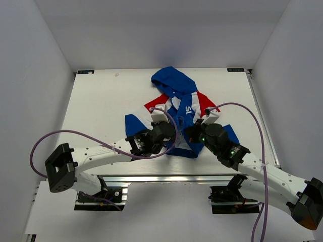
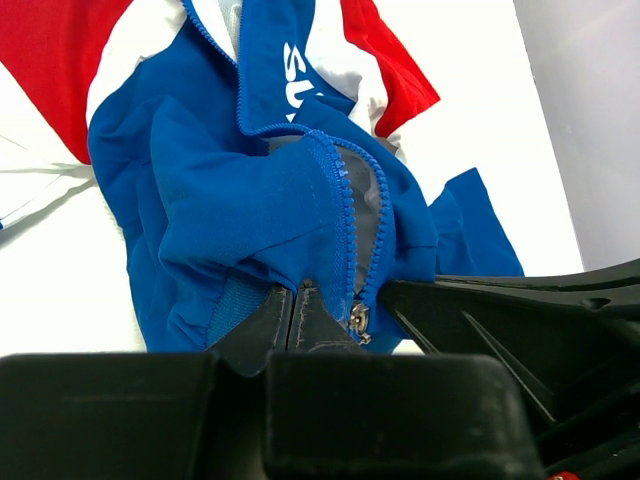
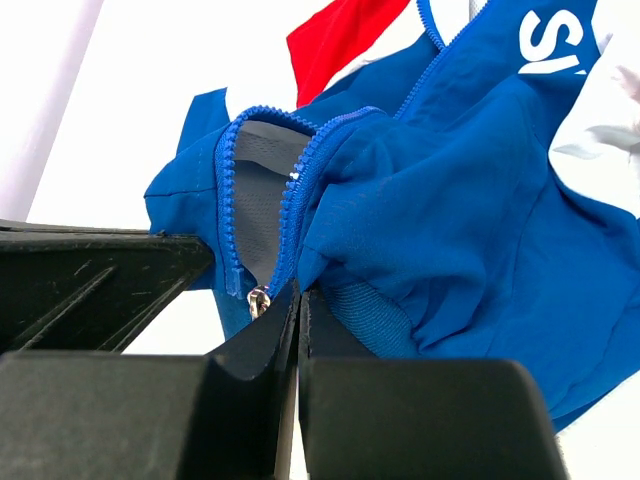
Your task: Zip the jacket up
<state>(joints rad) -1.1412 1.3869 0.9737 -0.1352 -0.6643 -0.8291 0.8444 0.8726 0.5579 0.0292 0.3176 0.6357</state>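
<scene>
L fingers [image 2: 262,325] + R fingers [image 3: 262,342] pinching jacket [image 1: 187,108] hem [image 2: 238,305] | hood [image 1: 171,80] far, axis near-far

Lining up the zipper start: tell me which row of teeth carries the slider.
The row nearest the right gripper: the slider hangs at its lower end. The other row, toward the left gripper, ends bare.

I count one jacket [image 1: 177,117] in front of my two grippers, left gripper [image 2: 295,308] and right gripper [image 3: 300,298]. It has one hood [image 1: 171,80], two red panels [image 1: 155,102], two rows of zipper teeth [image 3: 228,200] and one slider [image 3: 258,298] at my fingertips. Two purple cables [image 1: 65,133] trail behind.
</scene>
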